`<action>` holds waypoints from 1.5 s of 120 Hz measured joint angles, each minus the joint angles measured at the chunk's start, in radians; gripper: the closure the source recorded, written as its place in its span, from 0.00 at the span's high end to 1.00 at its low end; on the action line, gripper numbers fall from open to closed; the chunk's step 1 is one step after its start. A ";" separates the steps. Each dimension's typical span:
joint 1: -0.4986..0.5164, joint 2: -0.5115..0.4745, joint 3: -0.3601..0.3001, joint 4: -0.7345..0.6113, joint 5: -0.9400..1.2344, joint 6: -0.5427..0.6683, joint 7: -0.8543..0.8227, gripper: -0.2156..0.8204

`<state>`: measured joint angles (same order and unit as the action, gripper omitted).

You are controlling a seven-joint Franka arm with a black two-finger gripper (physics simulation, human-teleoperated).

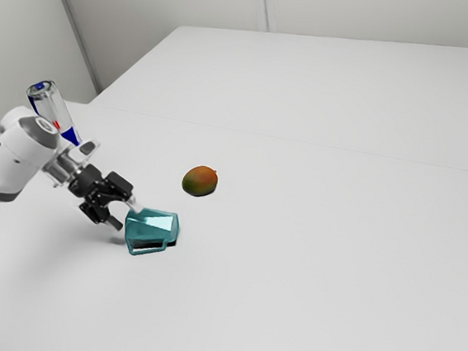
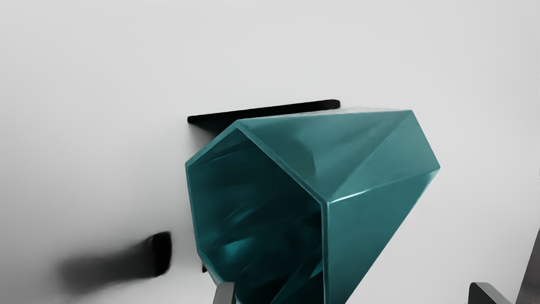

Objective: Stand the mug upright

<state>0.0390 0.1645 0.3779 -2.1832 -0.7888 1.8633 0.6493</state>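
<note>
The teal mug (image 1: 153, 226) lies on its side on the white table, its handle low toward the exterior view's bottom. My gripper (image 1: 127, 217) is beside the mug at the exterior view's left, tilted downward. In the wrist view the faceted mug (image 2: 363, 156) shows its open mouth toward my hand. My gripper (image 2: 355, 293) stands open there, one fingertip (image 2: 224, 293) overlapping the lower rim and the other (image 2: 485, 293) out past the mug's outer wall. Whether the first one touches the rim I cannot tell.
A red-green mango (image 1: 200, 181) rests a short way beyond the mug on the white table (image 1: 316, 275). Behind the arm, at the exterior view's left, is a clear and blue can-like object (image 1: 51, 108).
</note>
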 joint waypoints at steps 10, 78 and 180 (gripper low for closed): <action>-0.003 0.013 -0.016 -0.005 -0.025 0.004 0.025 0.79; -0.004 -0.031 -0.083 -0.025 -0.102 0.029 0.102 0.15; -0.083 -0.231 -0.159 -0.018 0.395 0.148 -0.039 0.03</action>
<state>-0.0445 -0.0663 0.2190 -2.2010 -0.3933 2.0114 0.6105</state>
